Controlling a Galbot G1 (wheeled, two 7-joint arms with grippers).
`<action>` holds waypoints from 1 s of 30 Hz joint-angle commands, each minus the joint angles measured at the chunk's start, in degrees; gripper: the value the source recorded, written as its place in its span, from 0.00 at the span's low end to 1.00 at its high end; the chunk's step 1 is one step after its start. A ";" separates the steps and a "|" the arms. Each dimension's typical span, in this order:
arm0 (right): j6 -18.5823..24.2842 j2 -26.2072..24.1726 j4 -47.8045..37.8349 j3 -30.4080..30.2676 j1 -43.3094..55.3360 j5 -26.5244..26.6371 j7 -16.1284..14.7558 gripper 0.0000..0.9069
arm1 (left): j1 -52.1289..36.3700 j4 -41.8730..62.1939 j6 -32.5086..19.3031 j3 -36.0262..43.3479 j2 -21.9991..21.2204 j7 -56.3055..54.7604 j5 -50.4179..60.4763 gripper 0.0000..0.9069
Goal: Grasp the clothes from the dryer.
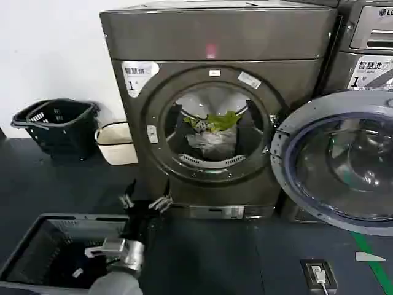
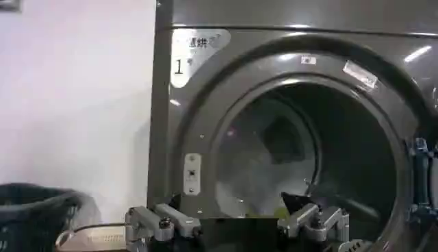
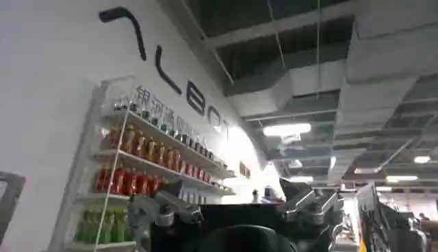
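My left gripper [image 1: 145, 202] hangs spread and empty, near the dryer [image 1: 215, 110].
The clothes [image 1: 212, 130] lie far inside the drum, partly hidden; my right gripper [image 3: 236, 209], fingers apart, faces a drinks shelf [image 3: 147, 168].

A plain white wall [image 1: 49, 55] runs behind the machines on the left, meeting a dark, almost black floor [image 1: 233, 258]. Against that wall sits a black plastic basket [image 1: 56, 123] with an open lattice side, and just beside it to the right a cream-coloured tub [image 1: 116, 142]. Nearer, at the left, a grey open bin [image 1: 49, 249] stands on the floor. Far right on the floor lies a green tape strip [image 1: 371, 258], with a small dark box [image 1: 318, 273] near it. Elsewhere in the room, wall shelves [image 3: 137, 178] hold rows of red, orange and green bottles under large dark lettering [image 3: 164, 75], and long ceiling lights [image 3: 287, 129] glow among exposed ducts [image 3: 308, 89].
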 commanded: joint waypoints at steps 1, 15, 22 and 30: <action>1.09 -0.08 0.09 0.11 -0.08 1.06 0.35 1.00 | 0.06 -0.07 -0.14 0.05 -0.12 0.51 -0.09 1.00; 1.23 -0.42 -0.72 0.75 0.00 1.22 0.01 1.00 | -0.38 0.25 -0.17 0.11 -0.86 0.57 0.42 1.00; 1.16 -0.53 -0.84 0.77 0.17 1.17 -0.13 1.00 | -0.53 0.38 -0.17 0.42 -1.13 0.72 0.45 1.00; 1.19 -0.62 -0.81 0.69 0.24 1.12 -0.24 1.00 | -0.27 0.29 -0.21 0.48 -1.21 0.85 0.61 1.00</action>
